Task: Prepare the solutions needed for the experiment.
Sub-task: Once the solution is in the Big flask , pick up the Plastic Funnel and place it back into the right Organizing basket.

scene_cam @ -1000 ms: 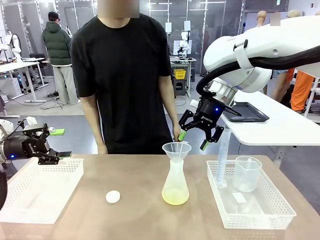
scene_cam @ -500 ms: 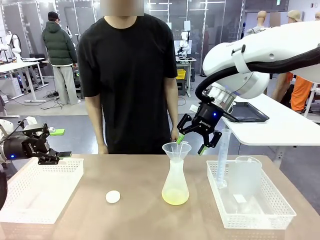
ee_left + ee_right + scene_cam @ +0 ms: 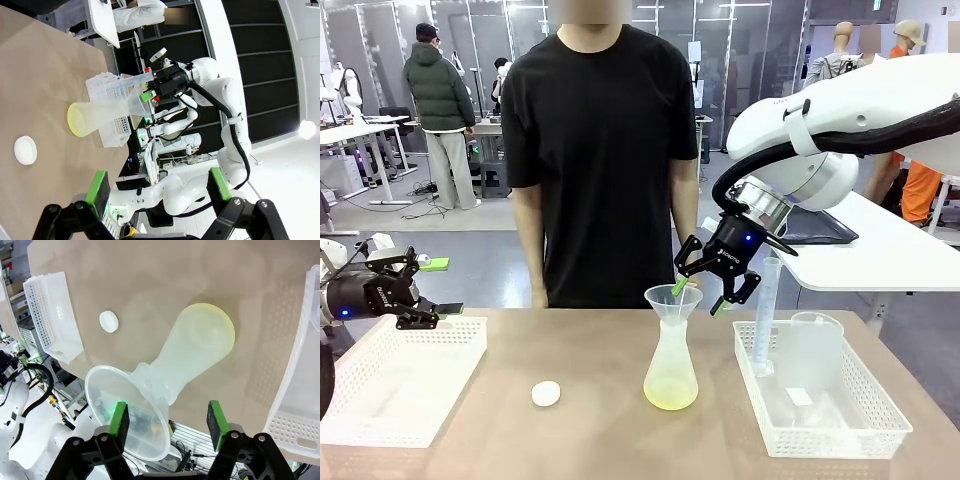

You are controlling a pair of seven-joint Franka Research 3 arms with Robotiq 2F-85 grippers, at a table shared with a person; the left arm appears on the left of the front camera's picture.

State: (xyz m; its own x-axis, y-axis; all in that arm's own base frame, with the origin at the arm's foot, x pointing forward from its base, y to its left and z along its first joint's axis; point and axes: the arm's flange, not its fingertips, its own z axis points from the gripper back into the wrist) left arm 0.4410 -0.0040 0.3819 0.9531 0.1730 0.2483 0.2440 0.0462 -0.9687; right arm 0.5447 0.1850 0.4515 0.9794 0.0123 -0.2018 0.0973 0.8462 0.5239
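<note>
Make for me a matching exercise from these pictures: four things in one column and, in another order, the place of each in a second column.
Things
1. funnel
2. yellow-green liquid
3. round white cap
4. graduated cylinder

Places
A. lying on the bare table
B. standing in the right basket
C. in the neck of the flask
D. at the bottom of the flask

Pairs: 1-C, 2-D, 3-A, 4-B
</note>
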